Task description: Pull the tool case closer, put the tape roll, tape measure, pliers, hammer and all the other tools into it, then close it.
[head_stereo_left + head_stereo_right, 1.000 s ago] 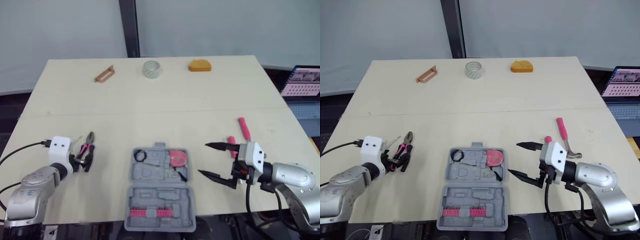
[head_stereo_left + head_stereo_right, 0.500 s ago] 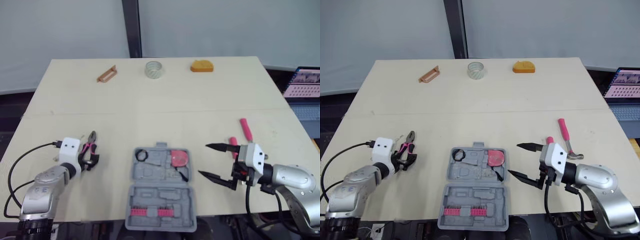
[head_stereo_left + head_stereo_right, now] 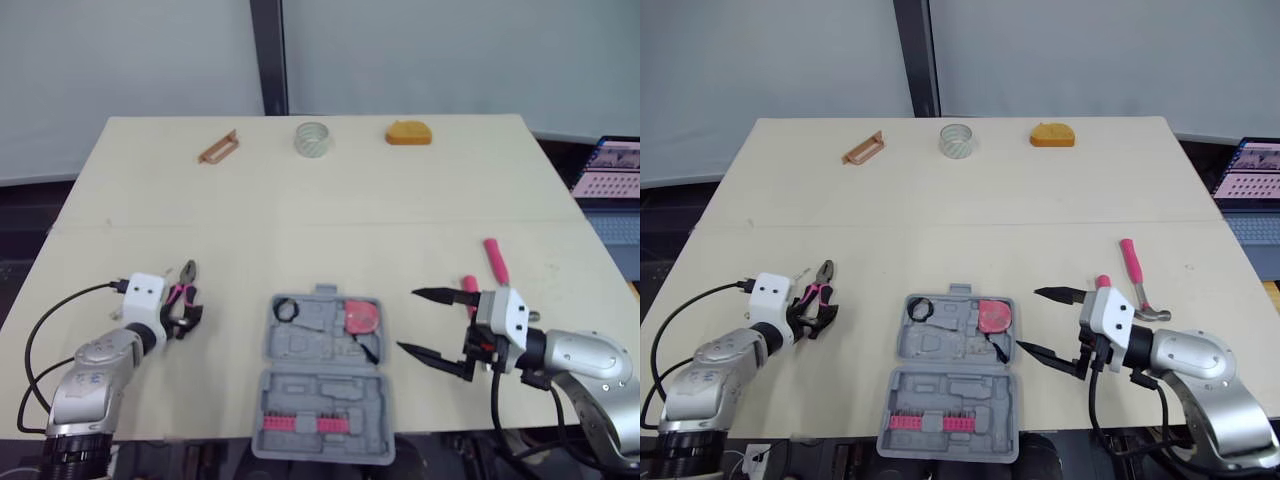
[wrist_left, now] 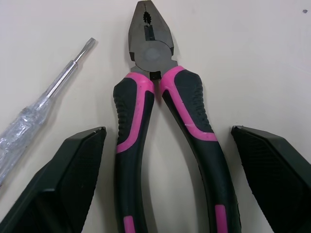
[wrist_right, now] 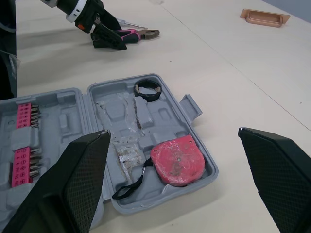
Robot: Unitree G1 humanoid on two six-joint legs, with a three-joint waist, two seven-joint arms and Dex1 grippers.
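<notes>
Left gripper point(image 4: 167, 133): spread wide around the pliers point(image 4: 149, 53), one finger to each side of the handles, neither touching (bare table point(image 3: 330, 220) shows in both gaps).
Pliers: flat on the table near its front left, left of the tool case point(image 3: 325, 385); a clear-handled screwdriver point(image 4: 43, 102) lies just beside them.
Tool case: open at front centre, holding a pink tape measure point(image 3: 357, 316) and a black tape roll point(image 3: 281, 310).
Right gripper point(image 3: 408, 320): released, empty, just right of the case.
Hammer point(image 3: 495, 262): pink handle, behind the right gripper.
Clear tape roll point(image 3: 312, 138): at the far edge.
</notes>
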